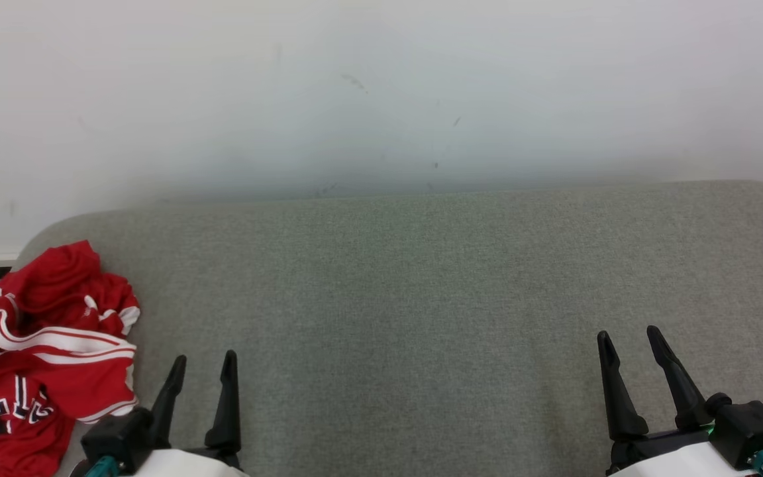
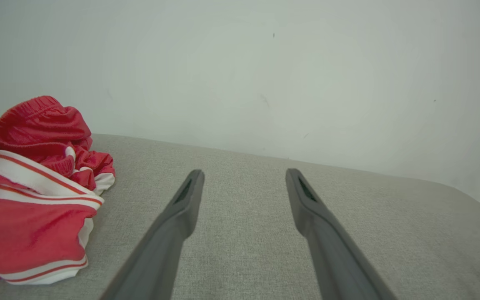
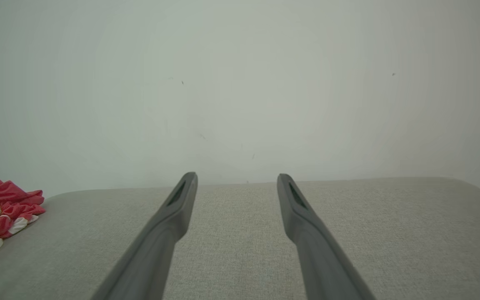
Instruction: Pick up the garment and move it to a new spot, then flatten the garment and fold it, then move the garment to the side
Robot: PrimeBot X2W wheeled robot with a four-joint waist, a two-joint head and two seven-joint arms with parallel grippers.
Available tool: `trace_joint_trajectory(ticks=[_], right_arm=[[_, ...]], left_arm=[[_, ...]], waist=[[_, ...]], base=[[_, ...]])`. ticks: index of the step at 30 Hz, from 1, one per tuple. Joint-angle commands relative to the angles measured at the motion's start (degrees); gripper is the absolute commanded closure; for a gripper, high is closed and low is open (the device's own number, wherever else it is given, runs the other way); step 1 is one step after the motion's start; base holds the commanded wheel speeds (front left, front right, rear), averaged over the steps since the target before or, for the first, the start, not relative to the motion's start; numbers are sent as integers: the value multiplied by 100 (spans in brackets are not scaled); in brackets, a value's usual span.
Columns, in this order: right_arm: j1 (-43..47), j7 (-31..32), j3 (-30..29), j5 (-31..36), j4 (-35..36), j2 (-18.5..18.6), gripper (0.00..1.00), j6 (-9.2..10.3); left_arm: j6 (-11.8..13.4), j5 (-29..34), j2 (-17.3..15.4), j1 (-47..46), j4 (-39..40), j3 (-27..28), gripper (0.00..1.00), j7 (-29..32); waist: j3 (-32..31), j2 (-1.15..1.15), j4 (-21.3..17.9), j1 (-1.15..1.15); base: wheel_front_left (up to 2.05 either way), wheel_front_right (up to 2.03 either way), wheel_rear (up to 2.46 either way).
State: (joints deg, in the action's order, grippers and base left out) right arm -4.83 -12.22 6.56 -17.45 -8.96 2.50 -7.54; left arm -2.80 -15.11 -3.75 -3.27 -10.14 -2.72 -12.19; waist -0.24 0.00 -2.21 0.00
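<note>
1. The white wall (image 1: pixel 381 86) rises behind the work, plain but for a few small marks.
2. The grey fabric-covered cushion (image 1: pixel 421 298) spreads across the head view, so we have plenty of room near its middle for a new spot.
3. The crumpled red garment (image 1: pixel 44 344), striped in white with dark lettering, lies heaped at the cushion's left end. It is just beside our left gripper and well apart from the right one.
4. Our left gripper (image 1: pixel 204 356) hovers low over the cushion, to the right of the heap and not touching it. Its jaws are spread wide with nothing between them.
5. Our right gripper (image 1: pixel 628 331) is likewise wide open and empty, over the cushion's right part.
6. We judge the first pick-up has not begun. To do it well, we should:
   - swing the left gripper over the heap;
   - come down on a raised fold, such as the gathered red edge at its far side;
   - pinch cloth only, never the cushion cover;
   - lift until the trailing cloth hangs free before carrying it toward the middle.
</note>
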Motion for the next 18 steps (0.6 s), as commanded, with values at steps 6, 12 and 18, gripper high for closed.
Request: trace_joint_trajectory(ticks=[6,12,18], right_arm=[[-24,-109,38,288,99,54,0,8],[-9,-178,84,483,139,55,0,9],[-1,-242,120,699,146,57,0,9]], left_arm=[[-65,272,24,2,56,58,0,-126],[-108,427,48,-4,73,103,0,-188],[-122,664,63,-2,70,127,0,-243]], waist=[[-20,0,-37,0],[-46,0,-64,0],[-64,0,-80,0]], base=[[0,0,0],[0,0,0],[0,0,0]])
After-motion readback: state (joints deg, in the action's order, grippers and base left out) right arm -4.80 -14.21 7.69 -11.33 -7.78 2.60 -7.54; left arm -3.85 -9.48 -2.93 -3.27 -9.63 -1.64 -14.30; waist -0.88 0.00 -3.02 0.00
